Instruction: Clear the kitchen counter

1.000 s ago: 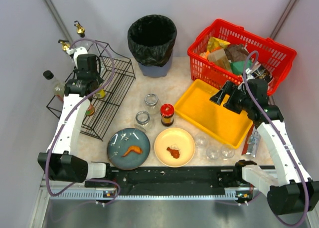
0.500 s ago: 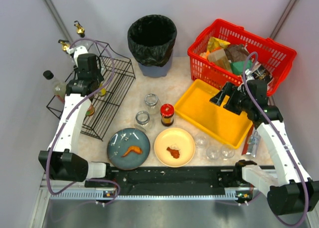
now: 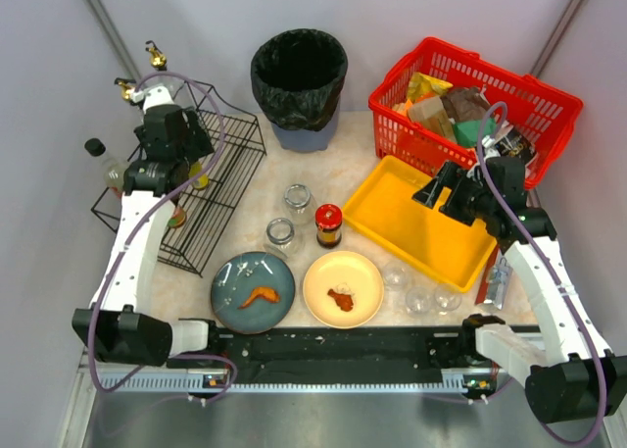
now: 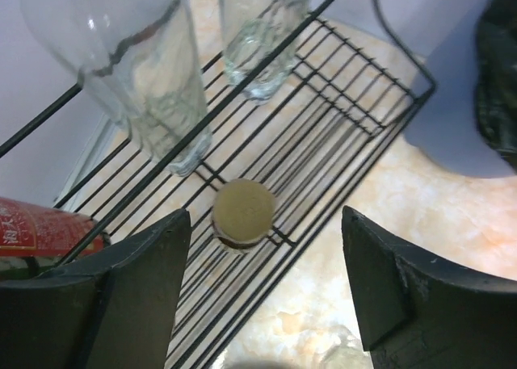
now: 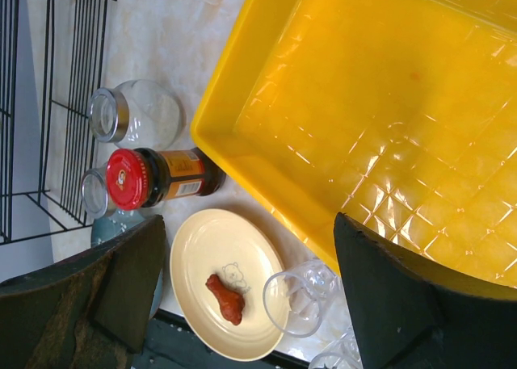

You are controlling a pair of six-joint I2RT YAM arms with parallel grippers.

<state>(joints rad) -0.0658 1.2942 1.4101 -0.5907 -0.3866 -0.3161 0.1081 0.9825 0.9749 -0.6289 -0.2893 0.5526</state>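
Observation:
The kitchen counter (image 3: pixel 355 170) carries a blue plate (image 3: pixel 252 291), a cream plate (image 3: pixel 343 288) with a chicken piece (image 5: pixel 226 298), a red-lidded jar (image 3: pixel 328 224), two glass jars (image 3: pixel 297 197) and three clear cups (image 3: pixel 419 299). My left gripper (image 3: pixel 186 144) hangs open over the black wire rack (image 3: pixel 217 198). In the left wrist view a small gold-lidded jar (image 4: pixel 242 214) stands on the rack wires below the open left gripper (image 4: pixel 266 211), touching neither finger. My right gripper (image 3: pixel 441 198) hovers open over the yellow tray (image 3: pixel 421 223), holding nothing.
A black-lined bin (image 3: pixel 299 75) stands at the back. A red basket (image 3: pixel 475 105) full of packets sits at the back right. Clear bottles (image 4: pixel 145 70) and a red-labelled bottle (image 4: pixel 40 228) stand on the rack. A packet (image 3: pixel 497 279) lies at the right edge.
My left gripper has opened, let go of the small gold-lidded jar on the rack, and drawn back a little. The right arm has not moved.

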